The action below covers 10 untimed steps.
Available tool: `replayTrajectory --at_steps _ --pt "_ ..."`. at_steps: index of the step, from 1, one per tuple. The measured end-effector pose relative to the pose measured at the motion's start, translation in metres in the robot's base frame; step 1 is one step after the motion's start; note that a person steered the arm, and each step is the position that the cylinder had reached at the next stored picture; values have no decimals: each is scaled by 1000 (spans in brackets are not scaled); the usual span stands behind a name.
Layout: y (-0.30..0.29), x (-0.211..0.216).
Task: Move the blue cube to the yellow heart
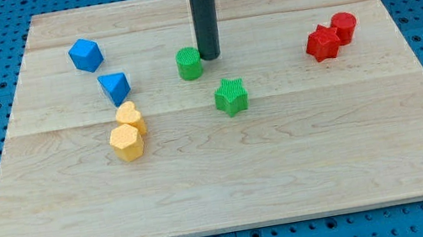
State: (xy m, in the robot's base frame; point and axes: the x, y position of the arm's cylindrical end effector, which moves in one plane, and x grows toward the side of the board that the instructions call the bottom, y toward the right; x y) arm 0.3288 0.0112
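Observation:
The blue cube [86, 55] lies at the upper left of the wooden board. The yellow heart [129, 116] lies lower, left of centre, touching a yellow hexagon [127, 141] just below it. A blue triangular block [115, 88] sits between the cube and the heart, just above the heart. My tip [209, 55] stands near the top centre, just to the right of a green cylinder [189, 63], far to the right of the blue cube.
A green star [231, 96] lies near the centre, below my tip. A red star [322, 43] and a red cylinder [343, 26] touch each other at the upper right. The board's edges [10, 133] border a blue pegboard.

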Motion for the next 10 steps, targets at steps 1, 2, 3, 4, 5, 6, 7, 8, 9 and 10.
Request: replayTrajectory --at_steps 1,2,3,4,5,6,7,8,9,10 --pt "4 -70" --pt "-21 -98" --pt "-22 -105" --pt "-87 -136" --pt "-175 -113" --pt "-176 -63" --pt "-224 -36" --pt "-200 -22" --pt "-190 12" --pt "-238 19"
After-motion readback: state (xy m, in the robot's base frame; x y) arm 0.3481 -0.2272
